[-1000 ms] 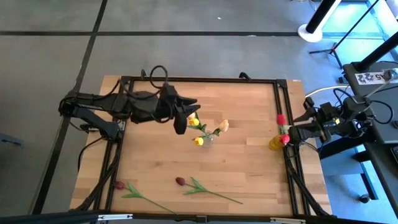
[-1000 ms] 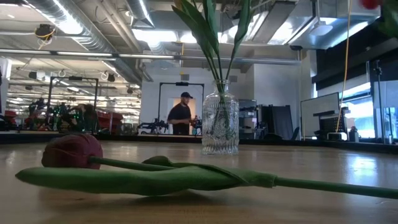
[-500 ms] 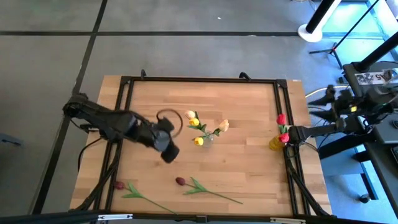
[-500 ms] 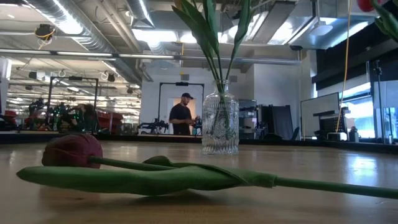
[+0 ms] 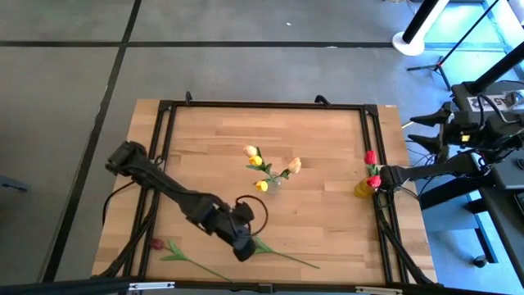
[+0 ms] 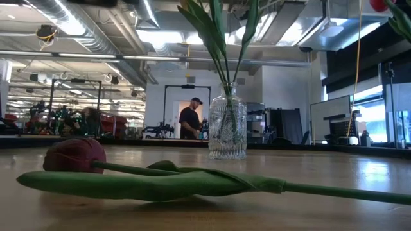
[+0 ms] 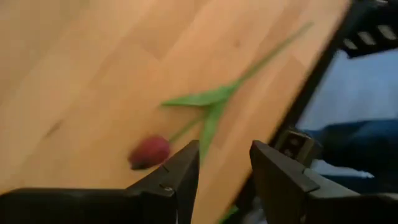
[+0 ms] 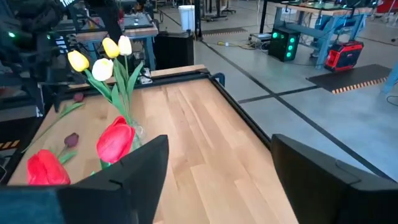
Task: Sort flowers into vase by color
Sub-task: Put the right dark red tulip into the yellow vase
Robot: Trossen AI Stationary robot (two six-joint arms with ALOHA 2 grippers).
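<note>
Reaching down toward the near edge of the wooden surface, left end effector now low over the dark maroon flower lying flat there, having come down from just left of the clear vase a second ago. Fingers parted a little, nothing between them; in the left wrist view the maroon head and its green leaves lie just beyond the fingertips, untouched.

Standing mid-surface, clear glass vase holding yellow and peach flowers, same place as before. Lying at the near left corner, a second maroon flower, unmoved. Sitting at the right edge, a yellow vase with two red flowers in it.

Pulled back past the right edge, right end effector looking over the red flowers, fingers spread wide and empty, much wider than a second ago; right arm drawn farther off the surface than earlier.

Seen from the low view, maroon head and long stem across the foreground, glass vase behind, and a person in the room beyond, shifted slightly right.
</note>
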